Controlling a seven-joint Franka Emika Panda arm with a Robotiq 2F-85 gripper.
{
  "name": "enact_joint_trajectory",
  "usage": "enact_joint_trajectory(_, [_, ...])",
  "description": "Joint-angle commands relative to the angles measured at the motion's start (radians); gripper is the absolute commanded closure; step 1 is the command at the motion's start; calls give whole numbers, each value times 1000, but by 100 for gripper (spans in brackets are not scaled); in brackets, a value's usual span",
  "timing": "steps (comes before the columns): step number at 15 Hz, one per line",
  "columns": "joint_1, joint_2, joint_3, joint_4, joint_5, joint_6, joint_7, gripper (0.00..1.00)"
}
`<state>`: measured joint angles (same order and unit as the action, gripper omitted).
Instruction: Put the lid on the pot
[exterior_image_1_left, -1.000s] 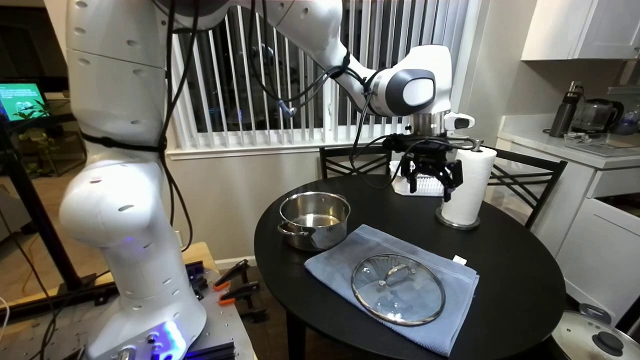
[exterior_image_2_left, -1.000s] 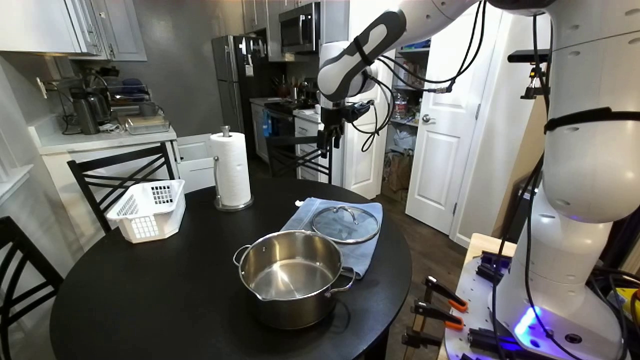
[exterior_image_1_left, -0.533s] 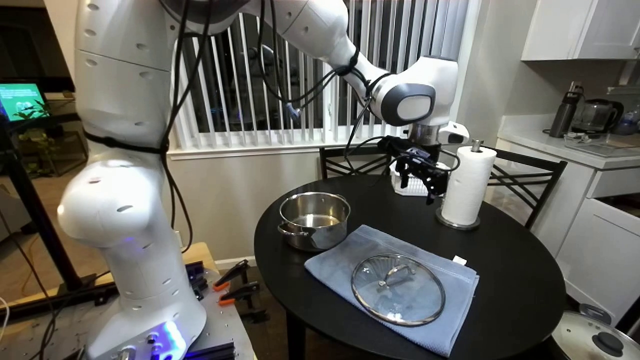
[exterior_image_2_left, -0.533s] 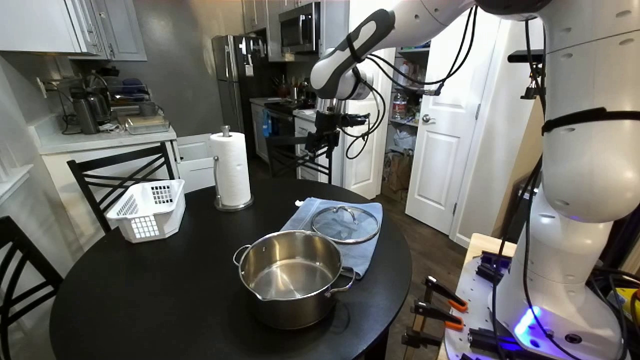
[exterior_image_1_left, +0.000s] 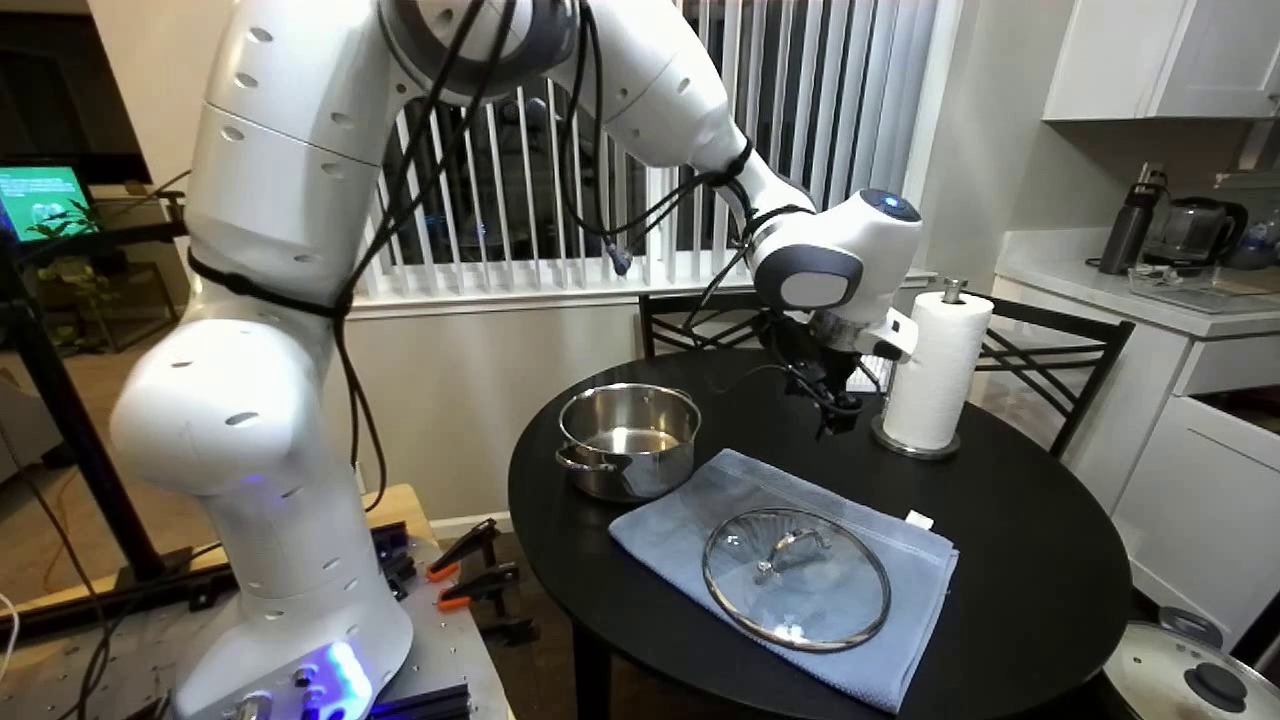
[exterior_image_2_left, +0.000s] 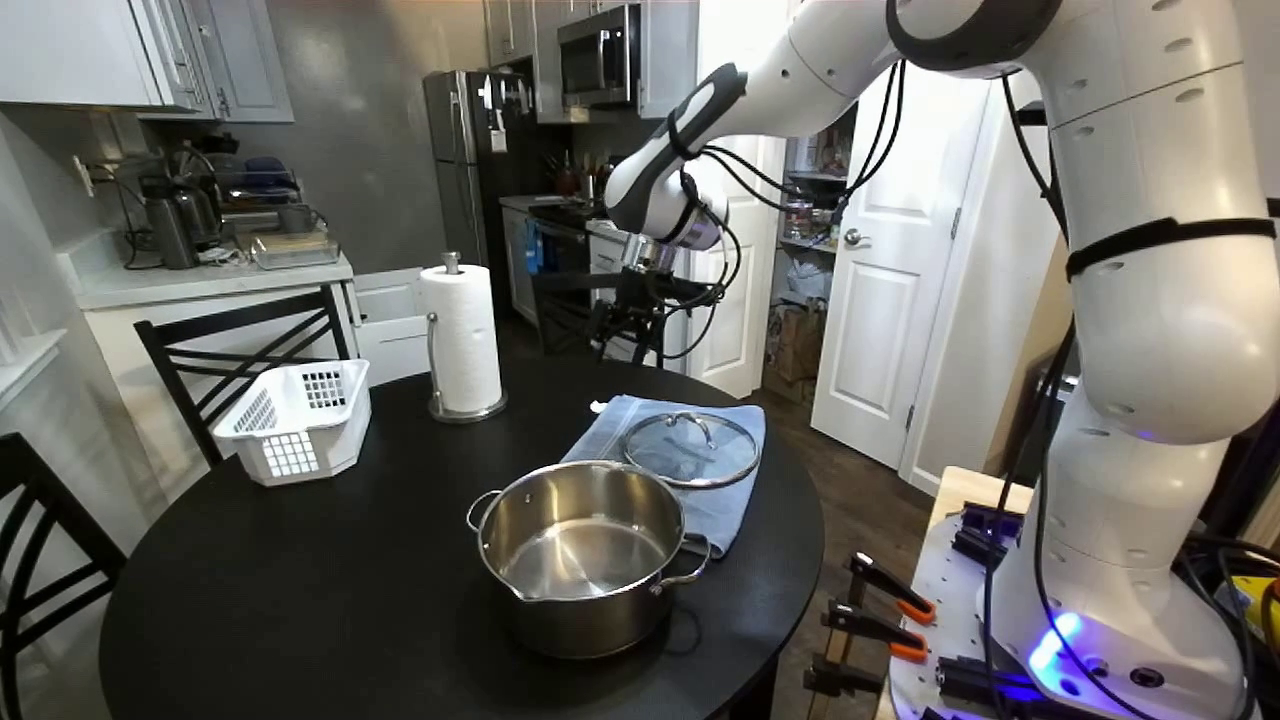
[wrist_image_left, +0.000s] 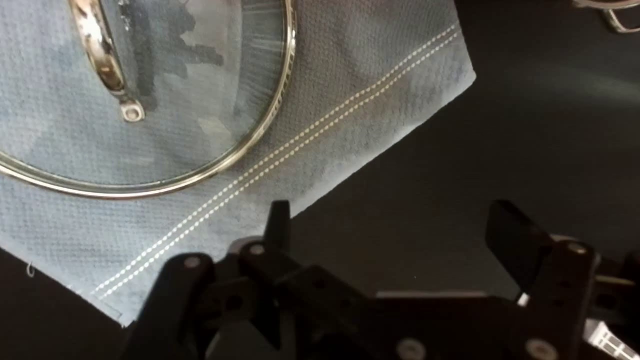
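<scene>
While counting on the round black desk (exterior_image_1_left: 1020, 560), find one glass lid (exterior_image_1_left: 797, 582), lying flat on one blue towel (exterior_image_1_left: 735, 485); find one two-handled steel pot (exterior_image_2_left: 582, 560), upright and apart from the lid; add one paper towel roll (exterior_image_2_left: 466, 345) and one white basket (exterior_image_2_left: 300, 430), then, around the rim in an exterior view, three black chairs (exterior_image_2_left: 240, 316), partly seen; note pot and towel both near the desk's rim, with one corner of the towel near the pot; see broad desk surface between pot and basket, and more between towel and roll; see the tool (wrist_image_left: 392, 220) released and spread wide in the wrist view, above the desk near the towel's stitched edge; trace the arm (exterior_image_1_left: 660, 90) upward to a high, bent elbow, then sloping down over the desk to a tilted wrist, with the tool pointing obliquely downward.
</scene>
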<state>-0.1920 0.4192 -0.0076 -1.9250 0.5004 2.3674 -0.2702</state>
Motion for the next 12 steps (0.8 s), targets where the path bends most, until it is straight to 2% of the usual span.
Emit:
enact_joint_trajectory(1, [-10,87,8,36,-12,22,24,0])
enact_joint_trajectory(4, [21,60,-40,-18,-99,89,119,0])
enact_joint_trajectory(6, [32,67,-65,-20,-172,88,182,0])
enact_joint_trajectory(9, [22,104,-67,-8,-224,64,212,0])
enact_joint_trajectory(12, [9,154,-43,-3,-221,77,180,0])
